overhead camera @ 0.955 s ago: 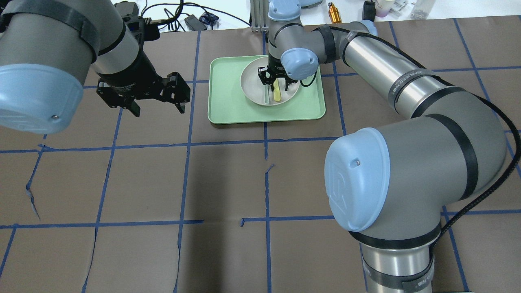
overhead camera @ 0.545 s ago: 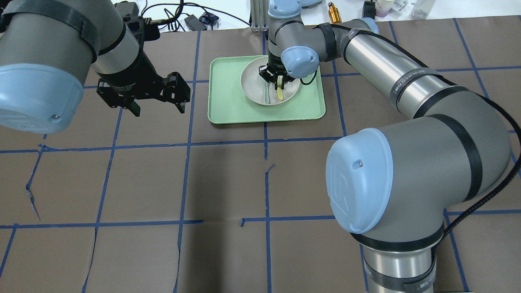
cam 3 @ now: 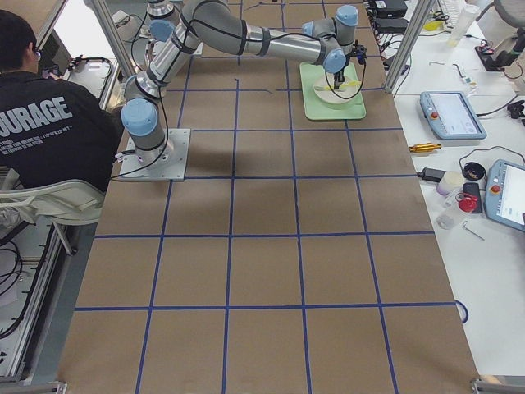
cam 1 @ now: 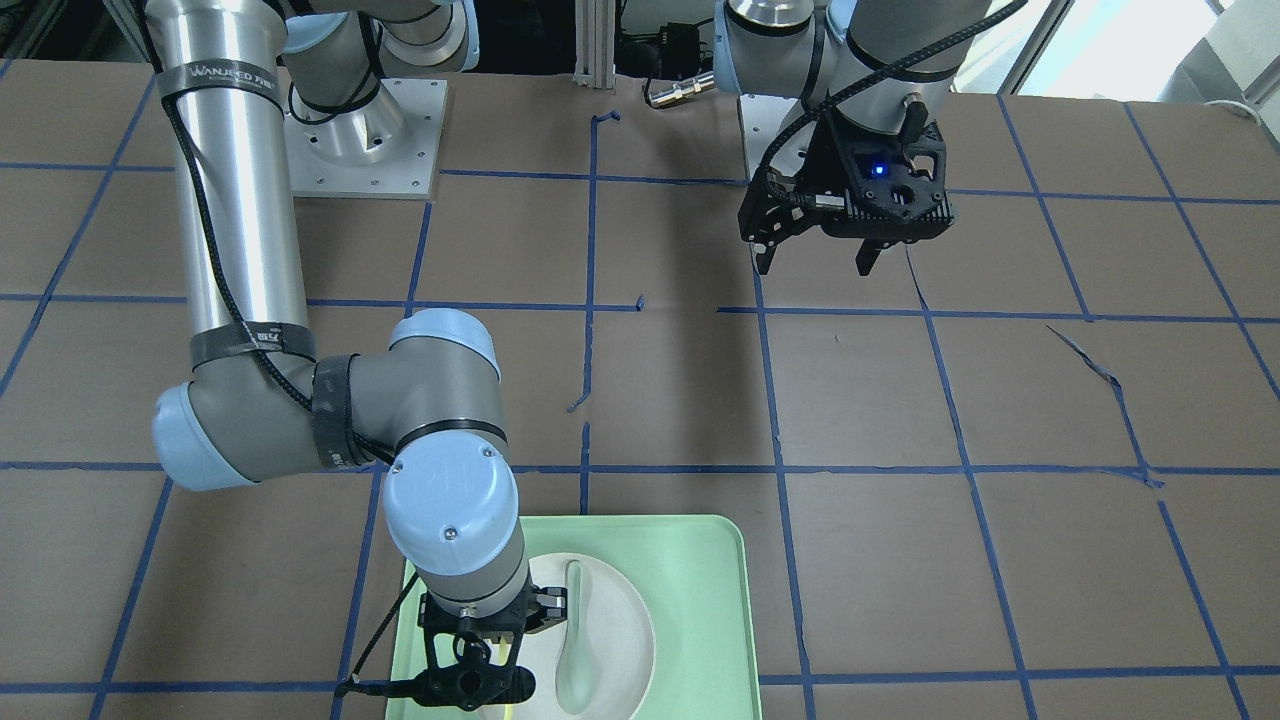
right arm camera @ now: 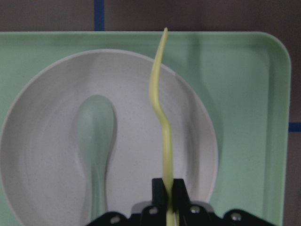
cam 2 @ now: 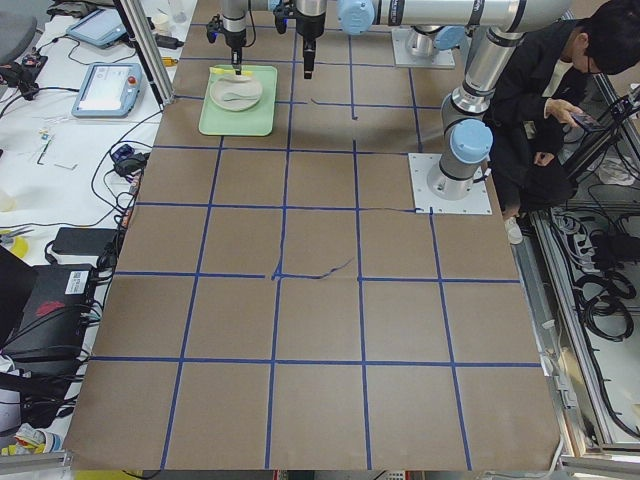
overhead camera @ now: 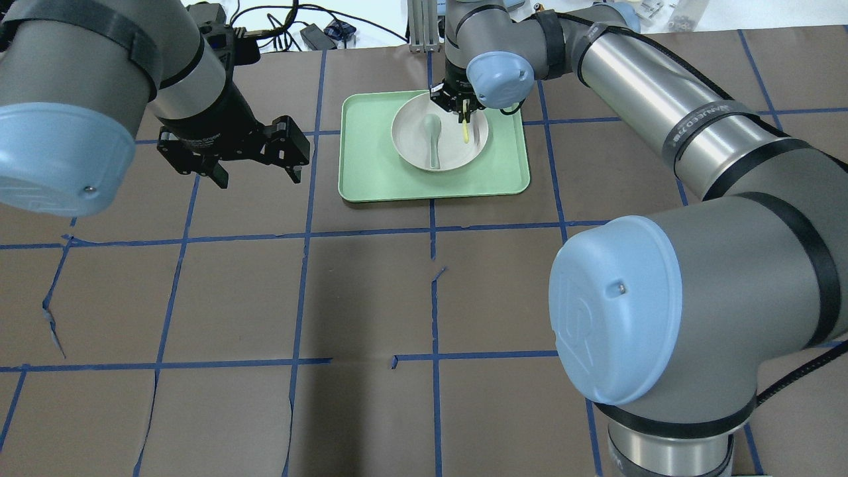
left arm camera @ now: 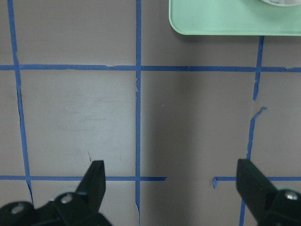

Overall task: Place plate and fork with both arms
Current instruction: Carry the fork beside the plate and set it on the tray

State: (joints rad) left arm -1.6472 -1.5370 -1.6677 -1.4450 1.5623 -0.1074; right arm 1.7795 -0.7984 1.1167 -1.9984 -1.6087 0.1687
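Right hand [overhead camera: 458, 106] is clamped on the fork [right arm camera: 162, 117], held above the plate [overhead camera: 454, 151], which sits on the tray [overhead camera: 371, 179] by the worktop's far edge. Left hand [overhead camera: 258, 173] hangs apart, empty. Both placements remain.

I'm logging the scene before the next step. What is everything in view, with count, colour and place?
table: one, brown with blue tape grid, under everything
tray: one, mint green, on the table
plate: one, white, on the tray
spoon: one, grey-green, on the plate
fork: one, pale yellow, held above the plate
person: one, black top, behind the robot
left gripper: one, black, open, over bare table left of the tray
right gripper: one, black, shut on the fork, over the plate
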